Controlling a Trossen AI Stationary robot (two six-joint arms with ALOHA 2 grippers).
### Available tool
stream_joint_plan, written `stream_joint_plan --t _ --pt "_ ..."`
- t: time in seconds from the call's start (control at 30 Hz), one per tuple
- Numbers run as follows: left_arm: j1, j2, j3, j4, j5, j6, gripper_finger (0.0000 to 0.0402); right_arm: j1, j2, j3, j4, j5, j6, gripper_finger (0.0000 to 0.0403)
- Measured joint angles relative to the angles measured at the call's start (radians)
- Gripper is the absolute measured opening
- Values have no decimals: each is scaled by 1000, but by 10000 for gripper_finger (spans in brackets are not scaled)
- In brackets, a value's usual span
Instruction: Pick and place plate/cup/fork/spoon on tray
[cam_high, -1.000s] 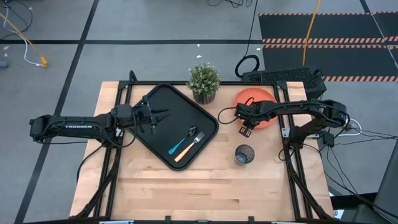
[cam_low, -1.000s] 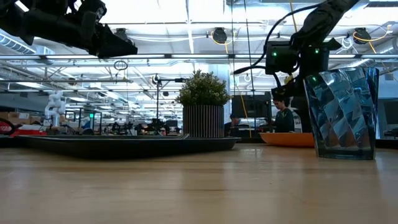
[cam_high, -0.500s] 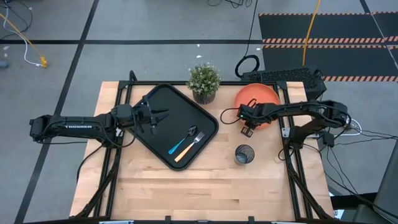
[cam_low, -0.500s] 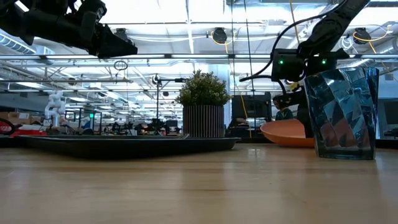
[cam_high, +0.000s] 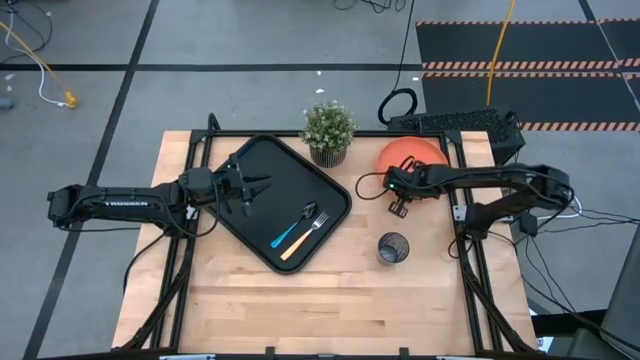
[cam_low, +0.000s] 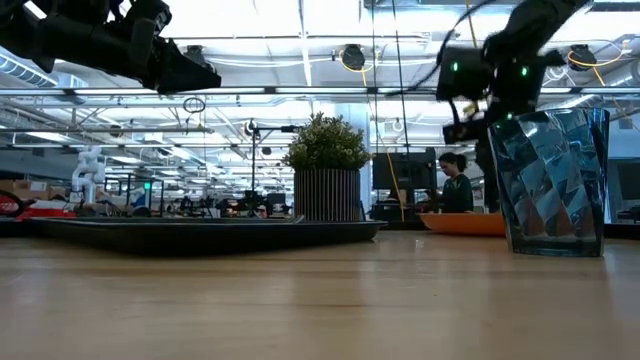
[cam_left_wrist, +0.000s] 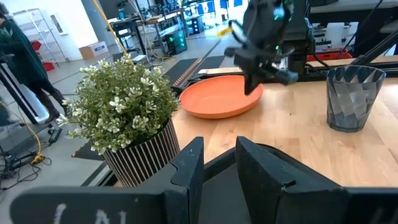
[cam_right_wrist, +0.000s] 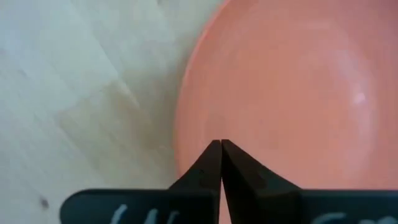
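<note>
Robotics lab, workbenches, shelving (cam_left_wrist: 28, 37), cables (cam_high: 30, 55)

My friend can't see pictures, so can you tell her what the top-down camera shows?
The right gripper is shut at the near edge of the orange plate, which lies on the wooden table. The fork and spoon lie on the black tray; the cup stands off it.

I count one plate (cam_high: 411, 157), one cup (cam_high: 393, 247), one fork (cam_high: 305, 235), one spoon (cam_high: 296, 225), one tray (cam_high: 262, 171), one potted plant (cam_high: 328, 130).
</note>
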Motion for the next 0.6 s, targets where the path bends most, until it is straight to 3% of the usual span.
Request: stream_joint_plan --t 0.23,0.47,0.6 --pt "14 0 0 0 0 -2 97 88 -30 188 -184 85 12 0" --pt "13 0 0 0 0 -28 97 68 -29 184 -176 -62 85 5" --pt "13 0 0 0 1 -31 97 27 -29 115 -124 -142 108 45"
